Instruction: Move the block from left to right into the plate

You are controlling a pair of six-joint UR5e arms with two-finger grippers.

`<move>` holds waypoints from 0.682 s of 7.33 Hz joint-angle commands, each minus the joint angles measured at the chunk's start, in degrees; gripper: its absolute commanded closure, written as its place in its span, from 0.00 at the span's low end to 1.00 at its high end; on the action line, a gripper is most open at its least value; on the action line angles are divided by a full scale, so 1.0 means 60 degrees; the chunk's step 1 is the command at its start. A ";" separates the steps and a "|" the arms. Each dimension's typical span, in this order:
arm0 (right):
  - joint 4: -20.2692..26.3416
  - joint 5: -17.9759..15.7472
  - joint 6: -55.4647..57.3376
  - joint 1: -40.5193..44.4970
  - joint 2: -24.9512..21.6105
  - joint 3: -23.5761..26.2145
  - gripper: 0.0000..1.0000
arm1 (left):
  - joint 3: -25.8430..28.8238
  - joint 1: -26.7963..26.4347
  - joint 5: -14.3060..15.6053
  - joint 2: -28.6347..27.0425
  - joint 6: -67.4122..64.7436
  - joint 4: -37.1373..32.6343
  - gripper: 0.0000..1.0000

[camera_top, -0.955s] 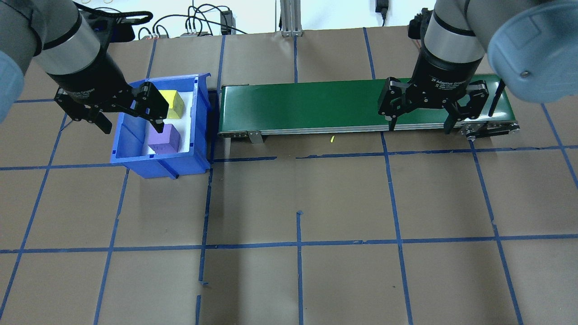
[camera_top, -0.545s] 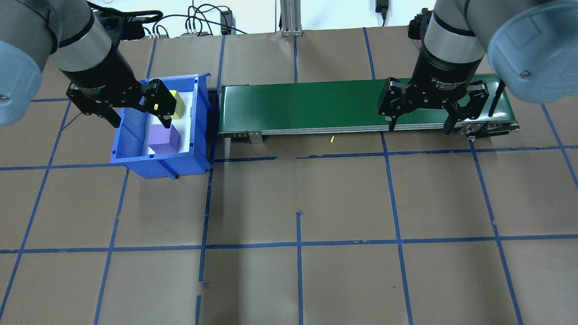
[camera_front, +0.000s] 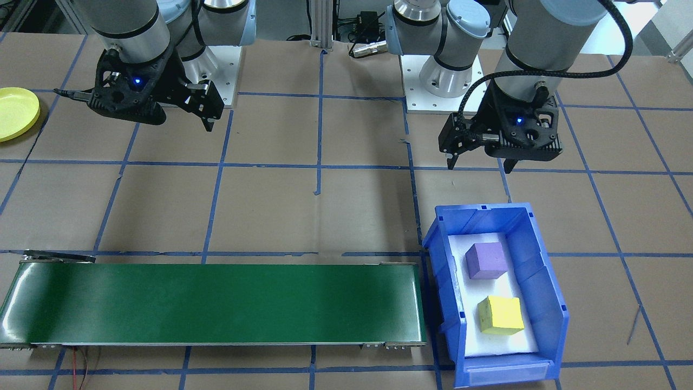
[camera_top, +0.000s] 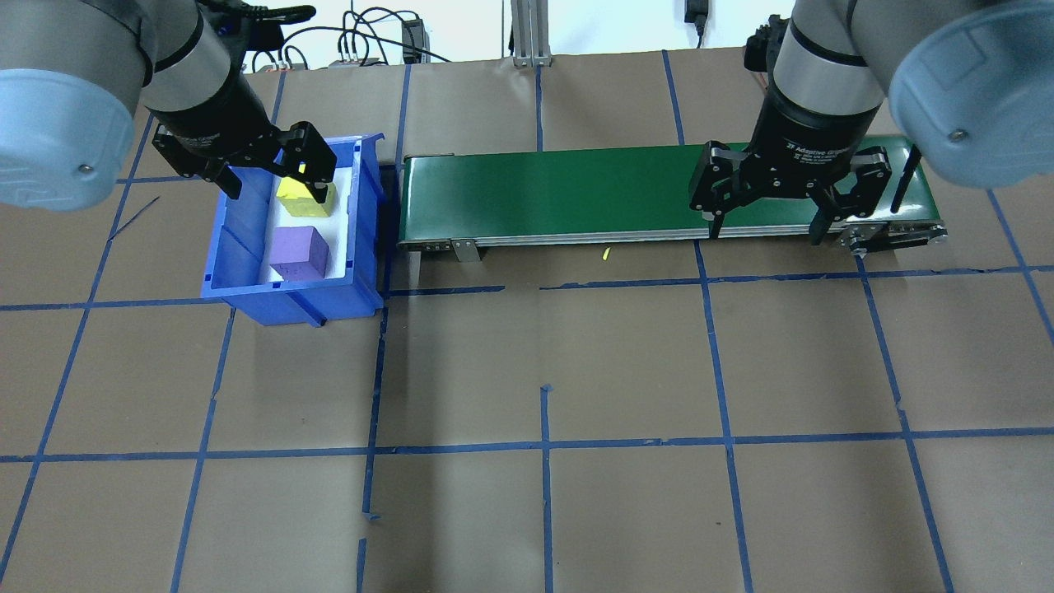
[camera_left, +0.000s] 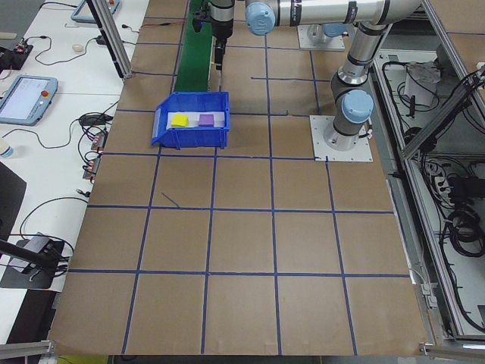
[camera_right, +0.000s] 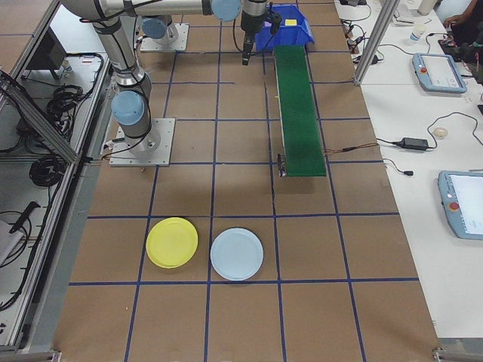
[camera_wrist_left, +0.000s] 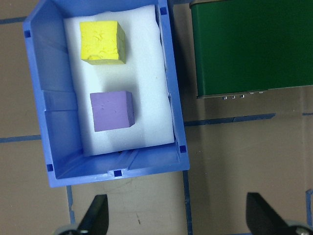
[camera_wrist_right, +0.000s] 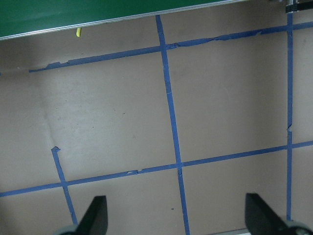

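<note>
At the left of the overhead view, the left pincer [camera_top: 268,177] hangs high above the near end of the blue rectangular plastic bin [camera_top: 239,284], its two fingers spread apart with nothing between them. Inside the bin, on a white foam liner [camera_wrist_left: 146,73], sit two foam cubes: the yellow foam block [camera_top: 303,198] at the far end, partly hidden by the pincer, and the purple foam block [camera_top: 299,252] nearer the robot, a short gap between them. Just right of the bin runs the long green conveyor belt [camera_top: 560,193], bare on top. Over the brown paper on the robot's side of the belt the right pincer [camera_top: 770,222] waits, fingers likewise apart and empty. The round bright yellow plastic plate [camera_right: 172,242] lies well beyond the belt's right end, on the brown paper surface [camera_top: 543,371] beside a pale blue round plate [camera_right: 237,254].

The step in hand appears to be the approach to the pick: no block has left the bin yet. The next move likely calls for the left pincer to settle squarely over one cube, probably the yellow one farther out, then descend between the bin walls and close on opposite faces, keeping clear of the neighbouring cube and the rim
</note>
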 commanded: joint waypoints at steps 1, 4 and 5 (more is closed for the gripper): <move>0.0013 0.0000 0.0000 0.0000 0.0000 0.0000 0.00 | 0.0158 0.0089 -0.0011 0.0256 -0.0121 -0.1151 0.00; 0.0013 0.0000 0.0000 0.0000 0.0000 0.0000 0.00 | -0.0106 0.1243 -0.0100 0.0096 0.0243 -0.0848 0.00; 0.0013 0.0000 0.0000 0.0000 0.0000 0.0000 0.00 | -0.0149 0.1159 -0.0042 -0.0181 0.0288 -0.0237 0.01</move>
